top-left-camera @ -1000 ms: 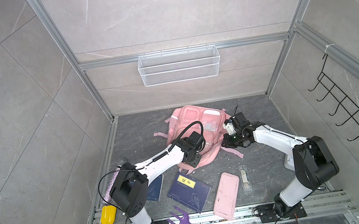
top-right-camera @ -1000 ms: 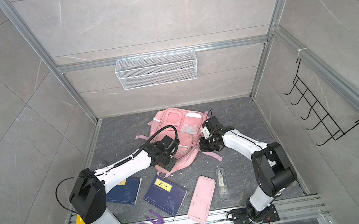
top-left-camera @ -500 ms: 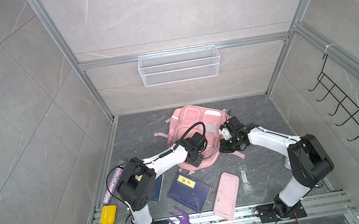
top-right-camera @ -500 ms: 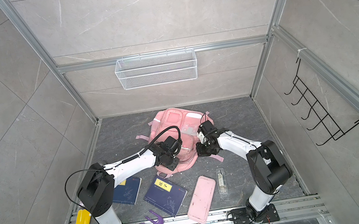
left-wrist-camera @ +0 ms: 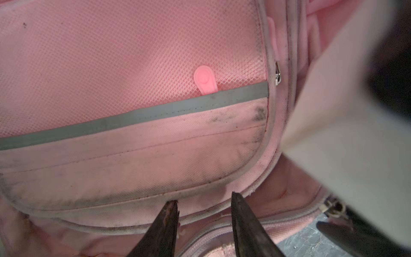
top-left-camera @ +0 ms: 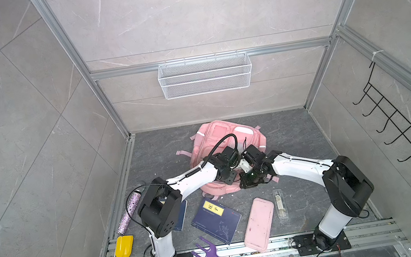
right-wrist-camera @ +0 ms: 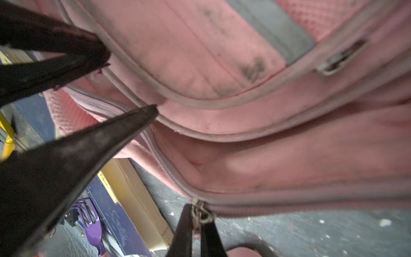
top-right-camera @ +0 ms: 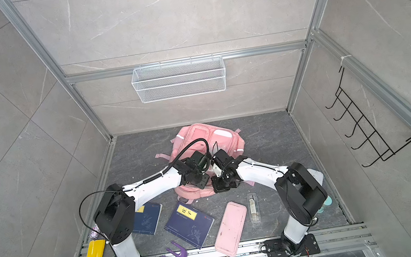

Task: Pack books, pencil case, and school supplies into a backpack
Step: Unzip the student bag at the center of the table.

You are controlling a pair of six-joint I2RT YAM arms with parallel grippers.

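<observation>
In both top views the backpack (top-left-camera: 223, 134) lies flat with its front pockets up, on the dark floor (top-left-camera: 158, 152) toward the far wall. Its long axis runs near to far, and the unzipped mouth is at the near end. The left arm (top-left-camera: 192, 178) and right arm (top-left-camera: 298, 167) meet over that near end. Bare floor lies to the left and right of the pack. Along the near side, from left to right:
- A second book (top-right-camera: 146, 219), partly under the left arm's elbow.
- A tilted book (top-left-camera: 216, 220), its yellow label toward the far-left corner.
- The pencil case (top-left-camera: 258, 223), long axis roughly near–far, its near end reaching the metal rail (top-left-camera: 271, 242).
- The school supplies (top-left-camera: 279, 203) packet, just right of the case and parallel to it.

A purple fork (top-left-camera: 212, 255) lies across the rail.

In the left wrist view, the left gripper (left-wrist-camera: 204, 197) has its jaws partly apart, with the tips at the grey piped edge of the front panel. A grey strip (left-wrist-camera: 133, 115) crosses the panel beyond them.

In the right wrist view, the right gripper (right-wrist-camera: 198, 217) is pinched closed on the metal zip pull (right-wrist-camera: 200, 213), low at the end of the mouth and close to the floor. The mouth gapes — pink lining shows inside. The left gripper's fingers (right-wrist-camera: 100, 138) straddle the piped upper edge without clamping it.
</observation>
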